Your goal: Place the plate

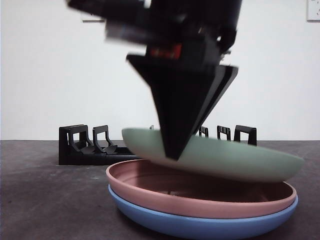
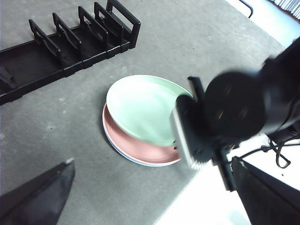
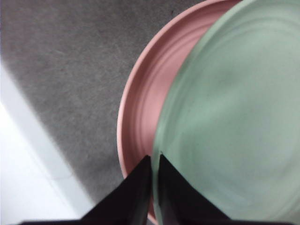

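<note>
A pale green plate [image 1: 230,157] hangs tilted just above a pink plate [image 1: 200,197], which rests in a blue plate [image 1: 200,226]. My right gripper [image 1: 172,152] comes down from above and is shut on the green plate's near rim. In the right wrist view the jaws of the right gripper [image 3: 154,164] pinch the green plate [image 3: 234,117] at its edge, over the pink plate [image 3: 145,89]. My left gripper [image 2: 152,161] is open and empty, high over the stack; its view shows the green plate [image 2: 140,108] and the right arm [image 2: 234,112].
A black slotted plate rack [image 1: 85,147] stands behind the stack, with nothing in its slots [image 2: 70,51]. The grey table's edge [image 2: 187,197] runs close to the stack on the near side, with a white surface beyond it.
</note>
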You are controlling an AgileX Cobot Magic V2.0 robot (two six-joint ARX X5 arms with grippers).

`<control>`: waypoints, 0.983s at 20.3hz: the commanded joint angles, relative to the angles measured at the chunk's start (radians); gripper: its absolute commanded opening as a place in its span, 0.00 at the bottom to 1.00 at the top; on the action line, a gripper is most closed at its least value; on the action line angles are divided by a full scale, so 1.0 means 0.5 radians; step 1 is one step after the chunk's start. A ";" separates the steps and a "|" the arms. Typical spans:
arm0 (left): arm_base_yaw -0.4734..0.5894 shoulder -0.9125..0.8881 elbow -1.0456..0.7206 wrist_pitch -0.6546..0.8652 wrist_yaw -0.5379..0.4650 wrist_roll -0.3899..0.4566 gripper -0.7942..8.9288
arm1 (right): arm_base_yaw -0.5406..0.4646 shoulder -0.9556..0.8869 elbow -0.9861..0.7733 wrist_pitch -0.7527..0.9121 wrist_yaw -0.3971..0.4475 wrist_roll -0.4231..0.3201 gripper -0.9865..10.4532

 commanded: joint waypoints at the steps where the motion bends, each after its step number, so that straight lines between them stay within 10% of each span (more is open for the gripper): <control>1: -0.015 0.013 0.047 0.021 -0.005 0.006 0.63 | 0.040 0.084 0.028 0.050 0.010 0.017 0.10; 6: -0.015 0.013 0.047 0.021 -0.005 0.007 0.63 | 0.057 0.136 0.028 0.089 0.010 0.066 0.11; 13: -0.015 0.013 0.047 0.020 -0.005 0.009 0.63 | 0.057 0.083 0.051 0.069 0.047 0.230 0.42; 20: -0.015 0.013 0.047 -0.017 -0.005 0.043 0.63 | 0.056 -0.468 0.102 -0.201 0.172 0.639 0.45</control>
